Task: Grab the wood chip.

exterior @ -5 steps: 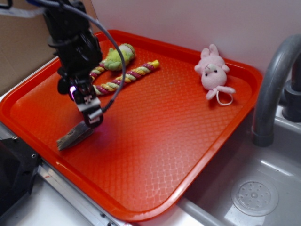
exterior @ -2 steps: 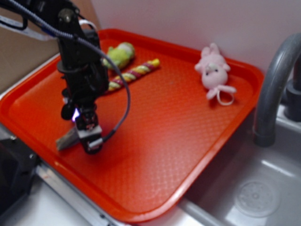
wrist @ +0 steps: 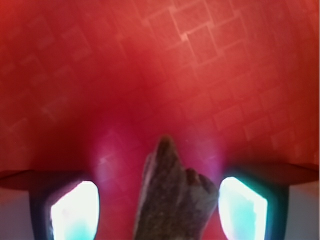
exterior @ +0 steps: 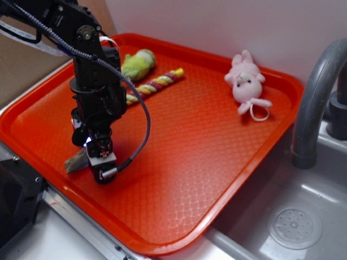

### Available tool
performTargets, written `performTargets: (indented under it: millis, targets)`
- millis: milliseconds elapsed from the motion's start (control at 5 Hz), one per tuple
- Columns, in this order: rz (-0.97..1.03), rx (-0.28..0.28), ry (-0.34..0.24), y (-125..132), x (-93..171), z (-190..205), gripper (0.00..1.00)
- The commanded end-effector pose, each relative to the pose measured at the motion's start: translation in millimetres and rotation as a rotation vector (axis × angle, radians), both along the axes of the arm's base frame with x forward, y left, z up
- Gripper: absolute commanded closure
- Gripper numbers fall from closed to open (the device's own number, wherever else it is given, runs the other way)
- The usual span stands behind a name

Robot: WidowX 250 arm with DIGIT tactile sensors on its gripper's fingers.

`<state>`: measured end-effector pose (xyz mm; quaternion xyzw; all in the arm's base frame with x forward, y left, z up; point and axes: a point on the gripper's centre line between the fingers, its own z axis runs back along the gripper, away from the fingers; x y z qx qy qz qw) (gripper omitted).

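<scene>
The wood chip point(exterior: 76, 161) is a rough grey-brown wedge lying on the red tray point(exterior: 227, 179) near its front left edge. In the exterior view the gripper point(exterior: 102, 164) stands low over the chip's right end and hides it. In the wrist view the chip point(wrist: 172, 200) lies between the two fingers, pointed end away from me. The left finger point(wrist: 75, 210) stands apart from it and the right finger point(wrist: 242, 205) is close beside it. The gripper point(wrist: 159, 207) is open, with its jaws on either side of the chip.
A striped rope toy point(exterior: 154, 85) and a green plush point(exterior: 138, 63) lie at the tray's back left. A pink bunny plush point(exterior: 246, 81) lies at the back right. A grey faucet point(exterior: 314, 103) and a metal sink point(exterior: 295, 225) are to the right.
The gripper has dropped and moved toward the tray's front edge, from just above the chip's right end to down around it. The chip has stayed in place.
</scene>
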<state>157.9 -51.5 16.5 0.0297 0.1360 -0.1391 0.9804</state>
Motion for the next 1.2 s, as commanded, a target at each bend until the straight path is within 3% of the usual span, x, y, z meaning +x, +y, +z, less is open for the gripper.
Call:
performTargets:
  millis: [0,400,600,1000]
  targets:
    - [0.019,0.028,-0.02,2.0,-3.8,3.6,1.0]
    - [0.02,0.008,-0.02,10.6,-0.7,19.2,1.0]
    - [0.076,-0.005,-0.086,21.4,15.5,60.8,1.0]
    - [0.222,-0.112,-0.193,28.2,47.4,139.9,1.0]
